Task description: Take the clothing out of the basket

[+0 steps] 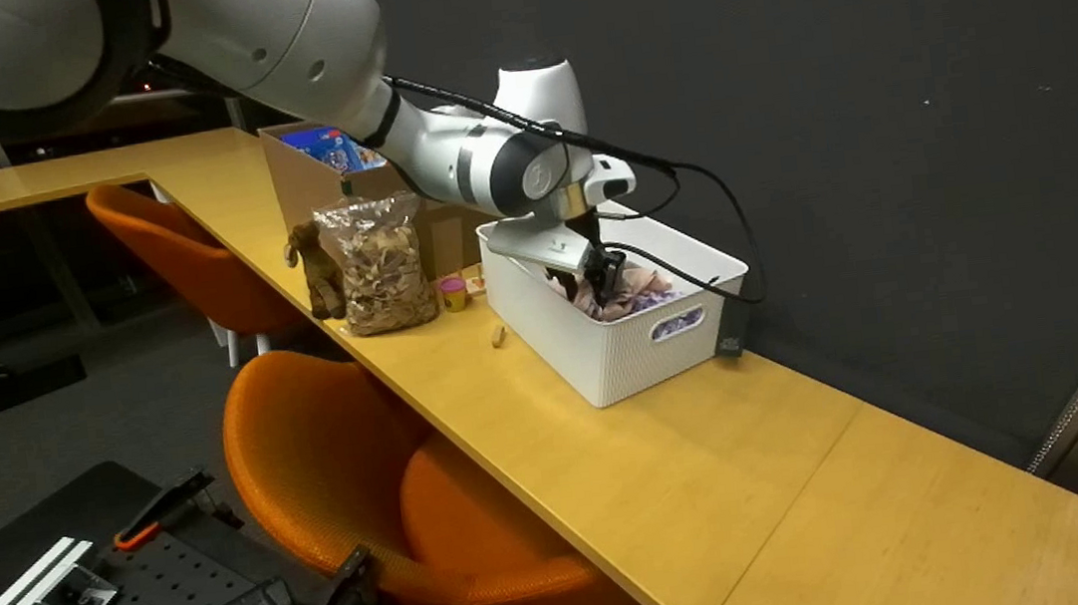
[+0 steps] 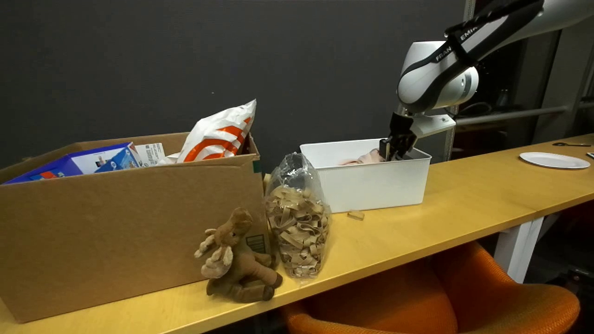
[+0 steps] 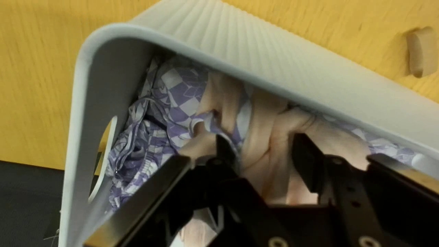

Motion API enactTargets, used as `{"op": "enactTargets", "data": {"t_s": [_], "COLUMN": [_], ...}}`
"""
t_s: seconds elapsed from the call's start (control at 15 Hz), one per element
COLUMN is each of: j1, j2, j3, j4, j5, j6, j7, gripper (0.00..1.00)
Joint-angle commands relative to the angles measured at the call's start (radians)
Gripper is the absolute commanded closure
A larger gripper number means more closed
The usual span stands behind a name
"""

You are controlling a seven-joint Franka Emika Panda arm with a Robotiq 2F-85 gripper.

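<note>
A white ribbed basket (image 1: 564,350) stands on the wooden table by the dark wall. It also shows in an exterior view (image 2: 371,185) and in the wrist view (image 3: 274,58). Clothing lies inside: a peach cloth (image 3: 260,144) and a purple-and-white checked cloth (image 3: 187,89), with the peach one partly over the checked one. My gripper (image 3: 264,151) points down inside the basket. Its black fingertips stand apart, with folds of the peach cloth showing between them. The gripper also shows above the clothing in both exterior views (image 1: 592,282) (image 2: 392,150). The fingertips' depth in the cloth is hidden.
A bag of tan strips (image 2: 299,227), a brown moose toy (image 2: 241,264) and a cardboard box (image 2: 139,241) stand beside the basket. A small tan piece (image 3: 422,51) lies near its long wall. A white plate (image 2: 554,160) and orange chairs (image 1: 316,466) are nearby.
</note>
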Motion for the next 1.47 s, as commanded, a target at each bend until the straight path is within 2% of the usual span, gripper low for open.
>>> {"op": "enactTargets", "data": {"t_s": [0.0,0.13,0.27,0.4,0.53,0.87,1.0,1.13,1.4], "j1": [-0.017,-0.017,-0.008,0.006,0.030,0.123,0.160,0.201,0.221], "j2": [0.012,0.007,-0.033,-0.095,-0.210,-0.433,-0.532,-0.631,-0.830], "j3": [0.009,0.006,0.000,-0.011,-0.031,-0.119,-0.142,-0.163,-0.109], "j4": [-0.004,-0.017,-0.064,-0.119,-0.213,-0.345,-0.393,-0.440,-0.513], "j5": [0.034,0.038,0.037,0.030,0.015,-0.050,-0.094,-0.185,-0.286], "j6": [0.041,0.048,0.051,0.054,0.048,0.002,-0.067,-0.156,-0.362], "j7": [-0.023,-0.010,0.007,0.029,0.060,0.203,0.263,0.344,0.406], "gripper": [0.80,0.95,1.00,0.97,0.97,0.97,0.97,0.97,0.97]}}
